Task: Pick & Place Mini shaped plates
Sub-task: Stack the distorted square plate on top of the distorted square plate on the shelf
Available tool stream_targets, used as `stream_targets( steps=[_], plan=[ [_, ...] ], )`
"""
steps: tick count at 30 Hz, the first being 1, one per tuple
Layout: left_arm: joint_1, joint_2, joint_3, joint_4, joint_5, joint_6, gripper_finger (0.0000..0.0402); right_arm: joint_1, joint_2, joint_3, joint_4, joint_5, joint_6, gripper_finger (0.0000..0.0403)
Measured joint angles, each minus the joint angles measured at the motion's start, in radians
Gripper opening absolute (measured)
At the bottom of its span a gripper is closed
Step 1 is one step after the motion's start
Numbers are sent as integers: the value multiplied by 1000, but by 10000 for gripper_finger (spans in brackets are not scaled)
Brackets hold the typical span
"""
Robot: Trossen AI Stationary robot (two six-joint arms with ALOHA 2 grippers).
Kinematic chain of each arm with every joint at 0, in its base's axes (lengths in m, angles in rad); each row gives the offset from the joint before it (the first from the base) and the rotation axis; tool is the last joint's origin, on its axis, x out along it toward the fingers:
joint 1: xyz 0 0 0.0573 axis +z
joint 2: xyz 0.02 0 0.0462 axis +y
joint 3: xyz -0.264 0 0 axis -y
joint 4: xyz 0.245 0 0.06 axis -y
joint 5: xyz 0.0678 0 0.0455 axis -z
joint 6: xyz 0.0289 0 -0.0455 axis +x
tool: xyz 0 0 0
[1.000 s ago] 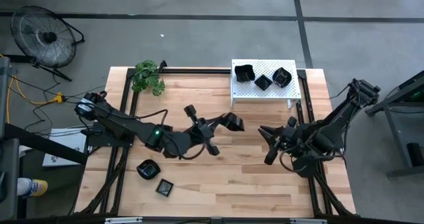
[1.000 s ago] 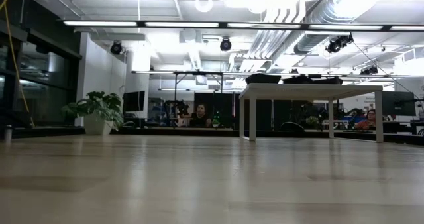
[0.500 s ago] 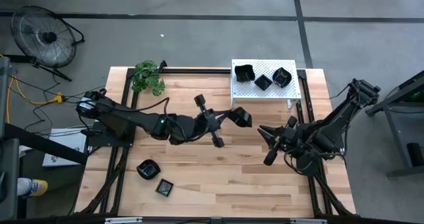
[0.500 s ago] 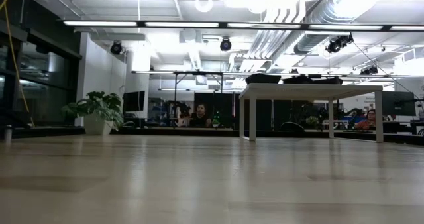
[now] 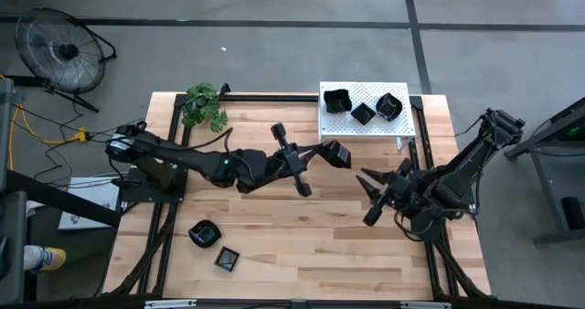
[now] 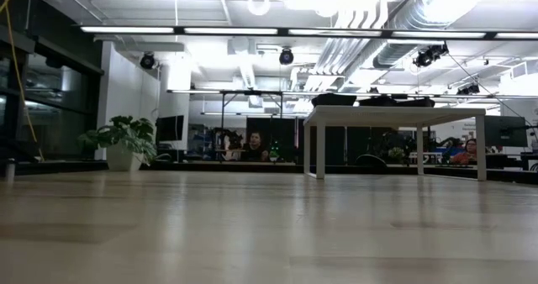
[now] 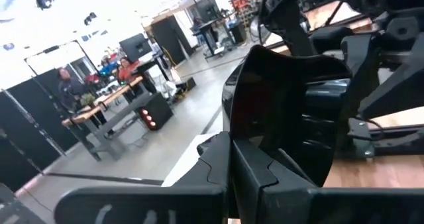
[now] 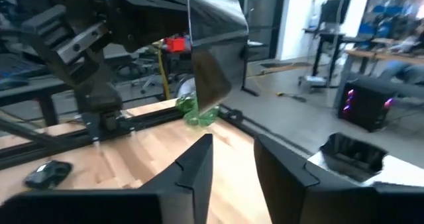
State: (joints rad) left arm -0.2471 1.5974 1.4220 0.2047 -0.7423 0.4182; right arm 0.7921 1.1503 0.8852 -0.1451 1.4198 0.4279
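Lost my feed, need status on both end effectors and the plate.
Left end effector shut on black plate, mid-table near white rack. Right end effector open, facing it. Path clear.

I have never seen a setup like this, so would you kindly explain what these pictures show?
Two dark robot arms work at a wooden table. One camera looks straight down, one sits at tabletop height looking into the room, and one rides on each wrist. From above, the left hand is shut on a small black plate, carried near a white rack that already bears three plates. Two more plates lie on the table's near left. The right hand hovers open at mid-table, holding nothing. A potted plant stands at the far edge. The left wrist picture shows the held plate close up.
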Motion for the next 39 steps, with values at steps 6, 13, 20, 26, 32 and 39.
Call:
stream_targets(
  steps=[6,13,20,26,32,39],
  plan=[
    [35,0,0,58,0,75,0,-3,0,0,34,86,-49,150],
    [96,6,-1,119,1,123,0,-71,0,0,65,103,-26,189],
    [172,7,-1,137,60,150,0,-172,0,0,158,55,-73,194],
    [238,24,0,147,124,162,0,-261,0,0,272,-7,-147,189],
    [306,48,-1,178,251,180,0,-334,0,0,326,-51,-171,188],
    [369,75,-1,226,350,183,0,-412,0,0,330,-117,-160,185]
  ],
)
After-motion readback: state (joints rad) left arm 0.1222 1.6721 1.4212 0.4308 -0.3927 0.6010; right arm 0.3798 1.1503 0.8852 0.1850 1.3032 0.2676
